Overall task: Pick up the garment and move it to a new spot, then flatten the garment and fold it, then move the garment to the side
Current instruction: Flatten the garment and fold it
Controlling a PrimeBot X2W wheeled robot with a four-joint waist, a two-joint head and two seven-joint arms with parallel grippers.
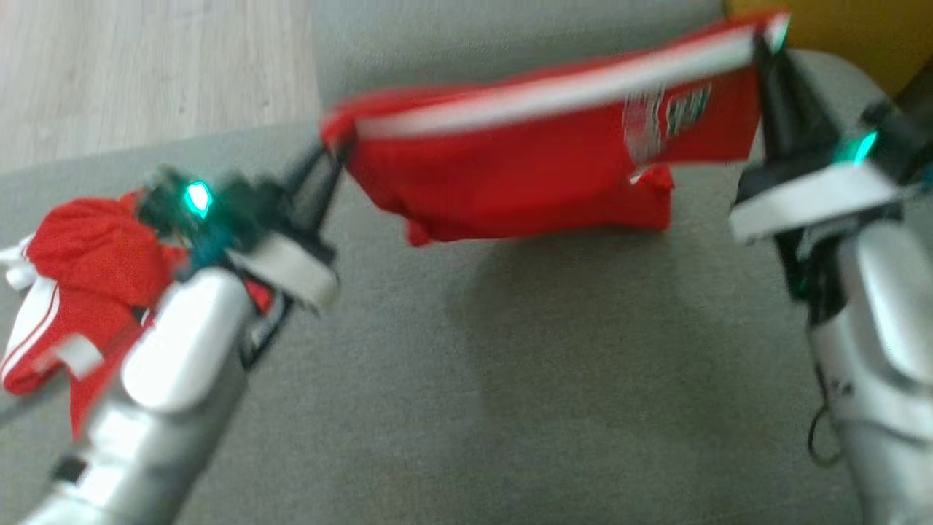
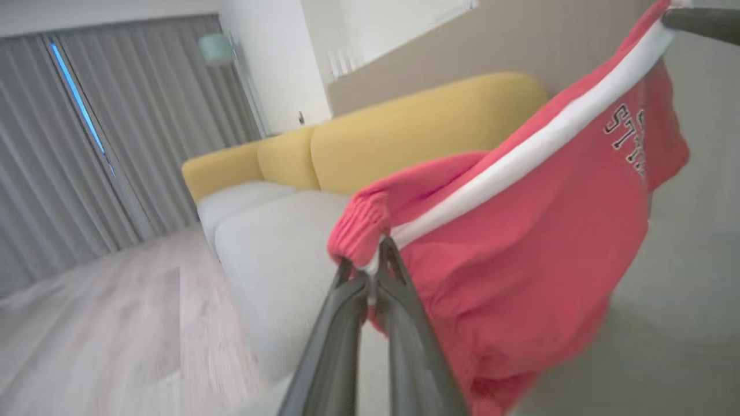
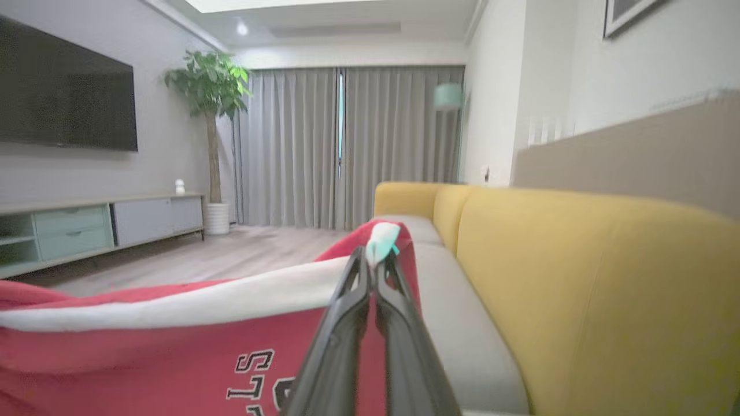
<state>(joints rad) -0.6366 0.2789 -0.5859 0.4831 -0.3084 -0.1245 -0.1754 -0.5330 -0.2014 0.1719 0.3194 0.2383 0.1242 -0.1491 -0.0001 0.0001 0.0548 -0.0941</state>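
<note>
Garment (image 1: 539,168): red, with a white stripe (image 1: 554,91) along the top edge and dark lettering near its right end.

Location: in the air, strung between my two pincers above the grey seat (image 1: 510,379). The lower hem sags. The head view is too blurred for me to tell whether it brushes the cushion.

Left pincer (image 2: 374,260): clenched on the gathered cuff at one end of the stripe.

Right pincer (image 3: 373,263): clenched on the opposite corner, held higher up the head view than the left.

Other item: a second red heap (image 1: 80,292) on the seat at my far left, partly behind my left forearm and apart from the hanging cloth.

Step in hand, as I judge it: the pick-up-and-move, with the cloth lifted and spread. Flattening and folding are not yet begun.

Next move calls for: lowering both arms together with the stripe taut. The hem should land first on the open seat before me, well clear of the heap. I let go only once the cloth lies flat.
</note>
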